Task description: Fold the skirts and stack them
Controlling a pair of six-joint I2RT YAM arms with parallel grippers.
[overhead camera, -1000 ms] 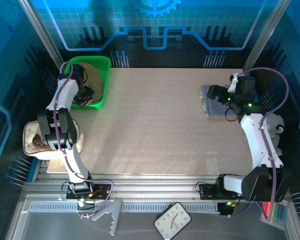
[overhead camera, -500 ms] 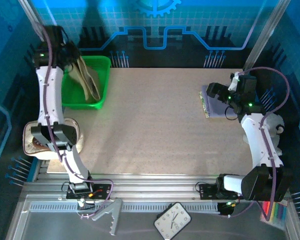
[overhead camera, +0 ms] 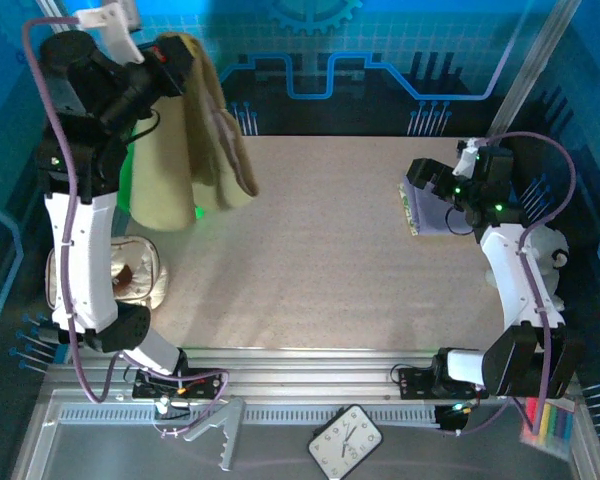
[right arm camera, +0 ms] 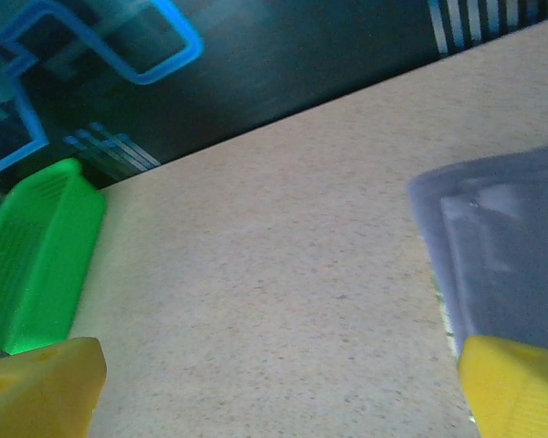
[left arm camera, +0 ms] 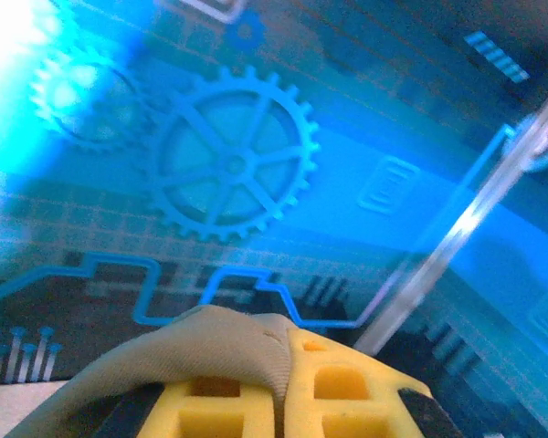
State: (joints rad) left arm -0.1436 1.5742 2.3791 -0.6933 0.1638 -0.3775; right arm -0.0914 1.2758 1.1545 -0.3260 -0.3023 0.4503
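Observation:
High at the back left, my left gripper (overhead camera: 172, 52) is shut on the top edge of the olive-tan skirt (overhead camera: 195, 150), which hangs free in long folds over the table's left corner. In the left wrist view the yellow fingers (left arm camera: 347, 383) pinch that tan cloth (left arm camera: 192, 351) between them. At the right edge a folded lavender skirt (overhead camera: 436, 216) lies flat on a pale floral skirt, of which a thin edge (overhead camera: 410, 215) shows. My right gripper (overhead camera: 422, 182) hovers open high over their far side. In the right wrist view the lavender skirt (right arm camera: 502, 246) lies at the right, beside the right fingertip (right arm camera: 516, 388).
The green basket (right arm camera: 36, 255) stands at the back left corner, mostly hidden behind the hanging skirt in the top view. A beige brown-trimmed pouch (overhead camera: 130, 275) lies at the left edge. The speckled table (overhead camera: 320, 260) stretches bare between the arms. A clock (overhead camera: 345, 435) lies on the front rail.
My left arm has risen from the green basket, pulling the olive-tan skirt up and out until it hangs free. The right arm has barely shifted.

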